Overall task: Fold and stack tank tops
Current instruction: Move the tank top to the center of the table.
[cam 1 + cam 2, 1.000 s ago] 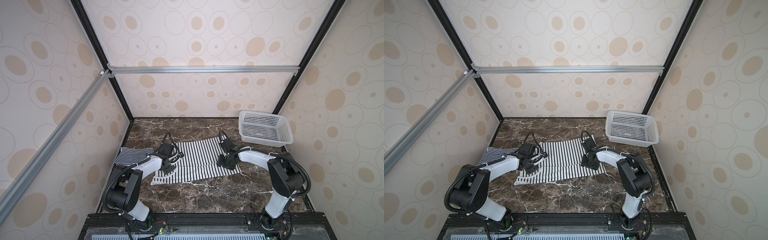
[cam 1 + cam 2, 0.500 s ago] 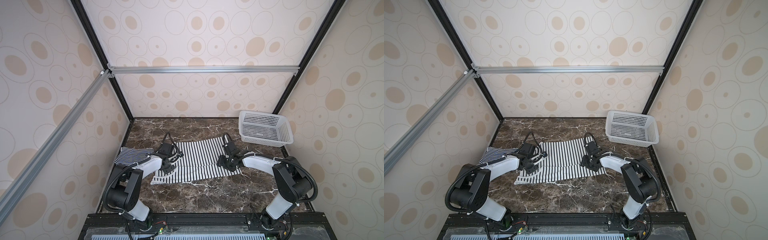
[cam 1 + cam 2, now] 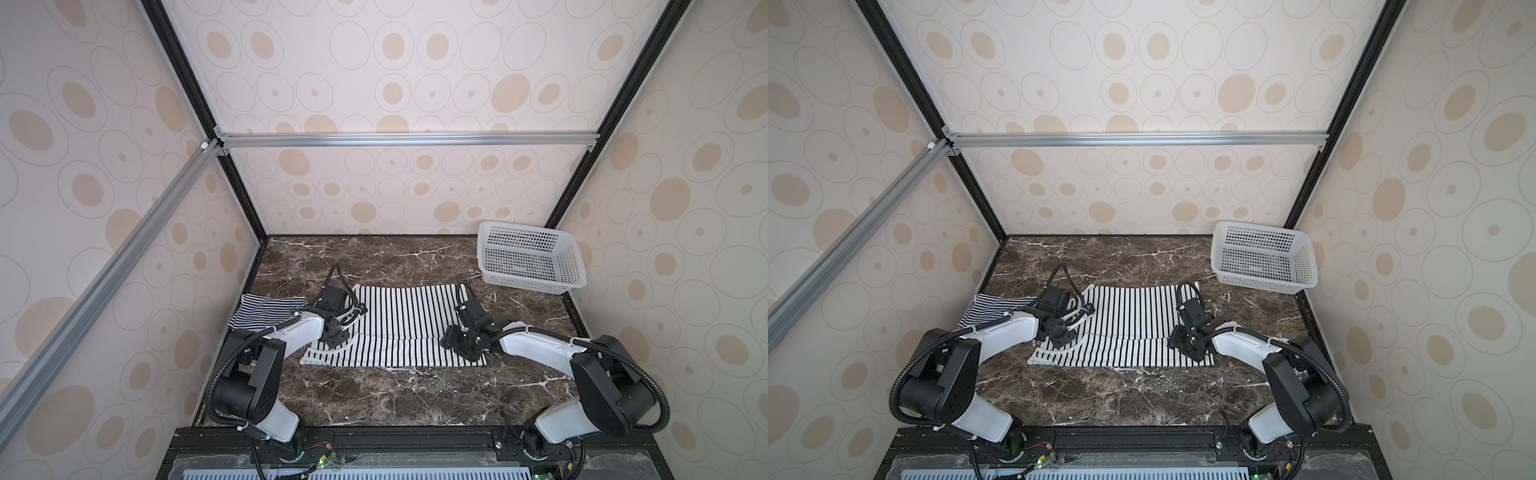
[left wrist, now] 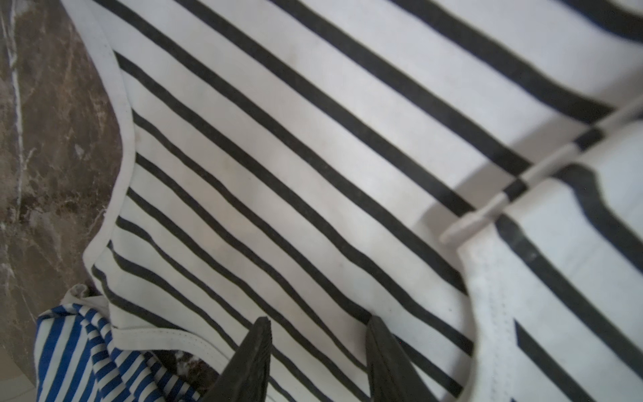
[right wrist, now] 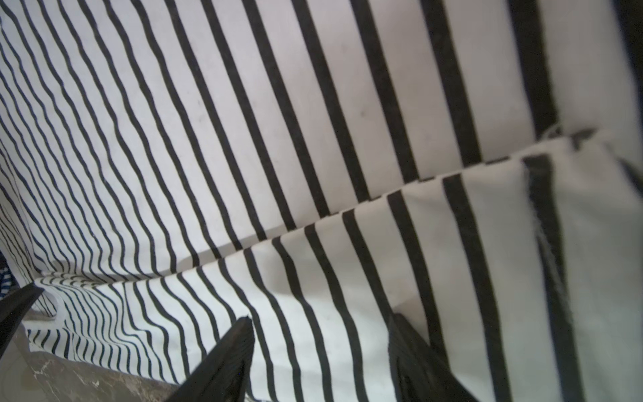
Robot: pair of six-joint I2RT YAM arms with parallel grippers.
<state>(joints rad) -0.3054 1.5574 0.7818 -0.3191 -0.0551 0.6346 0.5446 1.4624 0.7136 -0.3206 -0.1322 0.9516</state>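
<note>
Two sets of jaws are held parted and empty against the wide-striped tank top [image 3: 399,320], which is spread across the middle of the marble table [image 3: 395,399] with its near long edge already turned over onto itself. The left gripper [image 4: 318,330] is down on the strap end and the right gripper [image 5: 320,327] on the folded flap at the hem end. The narrow-striped tank top [image 3: 266,309] is seen bunched at the left end, touching the wide-striped one and seemingly overlapped by its bound edge. If only the upper layer is pinched at either end, the flap may be peeled open rather than carried over. If the two ends are lifted unevenly, the fold line is likely to be skewed. Should the left jaws be closed too near the overlap, the narrow-striped top could be caught and dragged along.
</note>
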